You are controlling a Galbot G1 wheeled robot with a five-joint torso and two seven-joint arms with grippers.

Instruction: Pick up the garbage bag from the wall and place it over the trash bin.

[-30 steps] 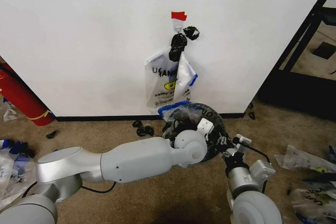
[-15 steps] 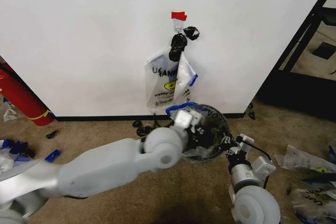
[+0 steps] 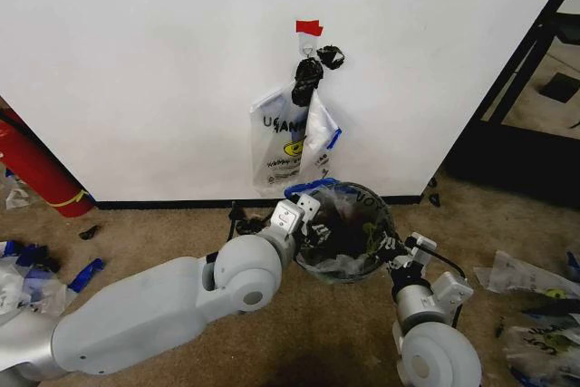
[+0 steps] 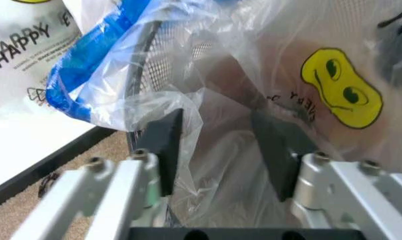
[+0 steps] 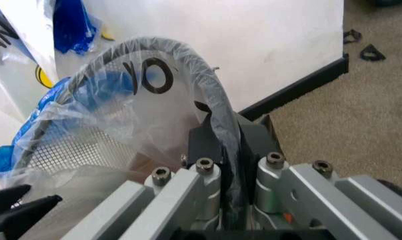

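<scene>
The garbage bag (image 3: 349,215), thin whitish plastic with blue edges and a yellow smiley (image 4: 340,95), lies draped into and over the trash bin (image 3: 349,271) on the carpet below the wall (image 3: 136,61). My left gripper (image 3: 313,224) is at the bin's left rim. In the left wrist view it (image 4: 220,150) stands open, with loose bag film between its fingers. At the bin's right side, my right gripper (image 3: 390,246) is shut on the bag-covered rim (image 5: 217,107). Another such bag (image 3: 285,142) hangs from the hook (image 3: 308,38) under red tape, beside a black knotted clump (image 3: 310,74).
A long red cylinder (image 3: 32,169) leans at the far left. A black shelf frame (image 3: 535,61) stands at the right. Loose plastic bags lie on the carpet at the right (image 3: 530,278) and left (image 3: 18,287). Small black scraps (image 3: 245,219) sit by the baseboard.
My left arm has swung back to the left, taking its gripper from over the bin's middle to the left rim. The right gripper has stayed on the right rim.
</scene>
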